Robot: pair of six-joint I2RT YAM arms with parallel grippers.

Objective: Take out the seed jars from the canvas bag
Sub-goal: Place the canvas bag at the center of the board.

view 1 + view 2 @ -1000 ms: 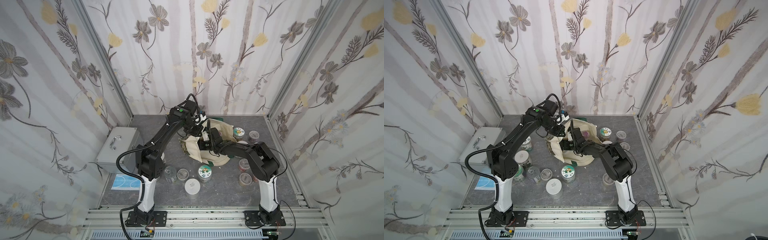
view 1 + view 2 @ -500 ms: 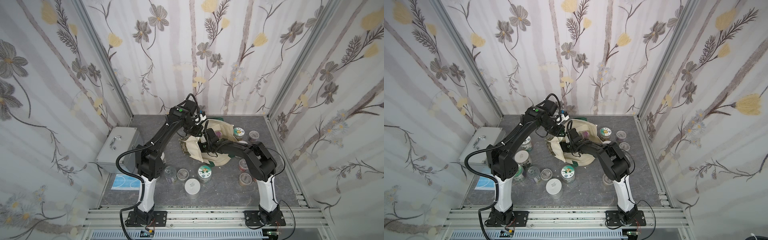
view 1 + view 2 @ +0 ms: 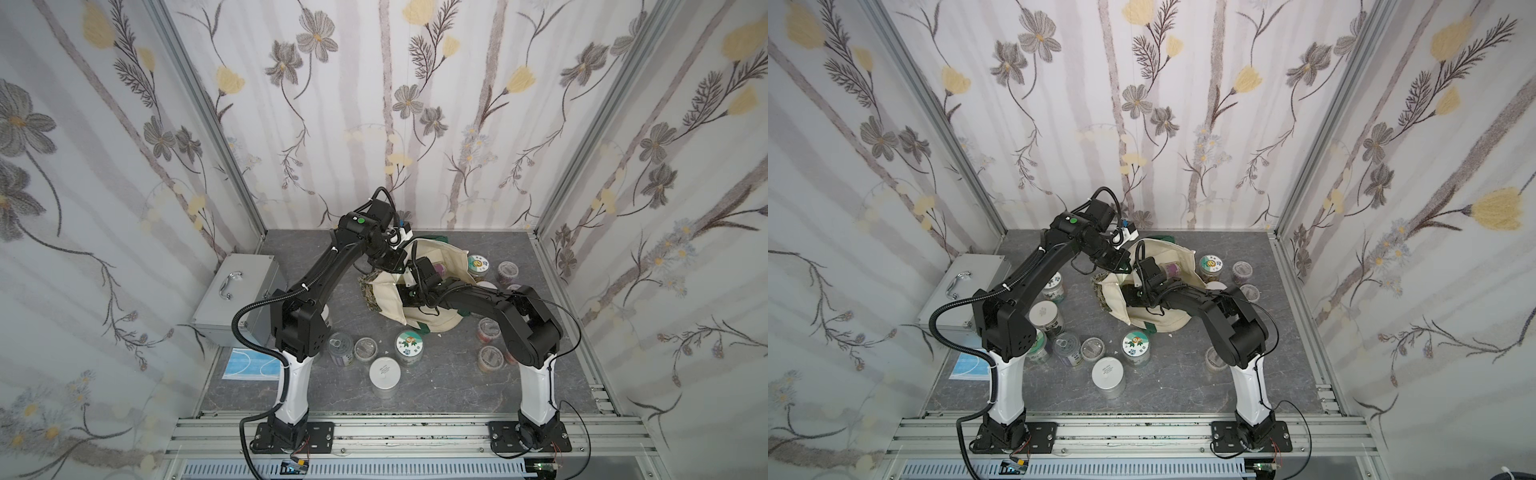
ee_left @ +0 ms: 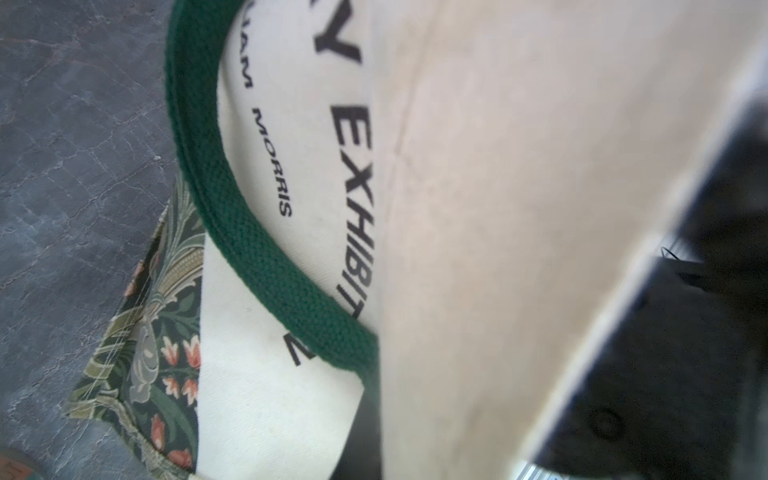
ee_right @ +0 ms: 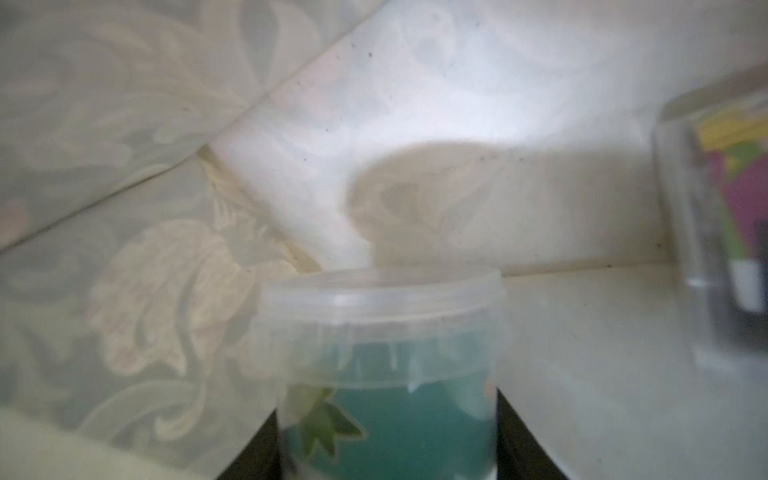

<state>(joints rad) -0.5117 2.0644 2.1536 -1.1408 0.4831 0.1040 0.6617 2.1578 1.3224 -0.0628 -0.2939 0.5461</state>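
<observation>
Slippage hazard. Clamping with right gripper [image 5: 384, 453] on small clear cylindrical teal-labelled seed jar [image 5: 382, 332] inside cream canvas tote bag with dark green handles [image 3: 451, 259], toward twelve o'clock of grey table [image 3: 457, 374]. Pinching bag rim with left gripper [image 3: 395, 264]. Risking losing smooth plastic mid-lift, snagging lid on canvas, knocking neighbouring purple-labelled clear jar [image 5: 731, 216].

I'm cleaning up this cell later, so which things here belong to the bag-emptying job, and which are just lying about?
Part of the job:
- canvas bag
- teal-label seed jar inside it, in the right gripper
- purple-label seed jar beside that one
- loose seed jars standing around the bag

Just lying about:
- silver metal case
- blue face mask
</observation>
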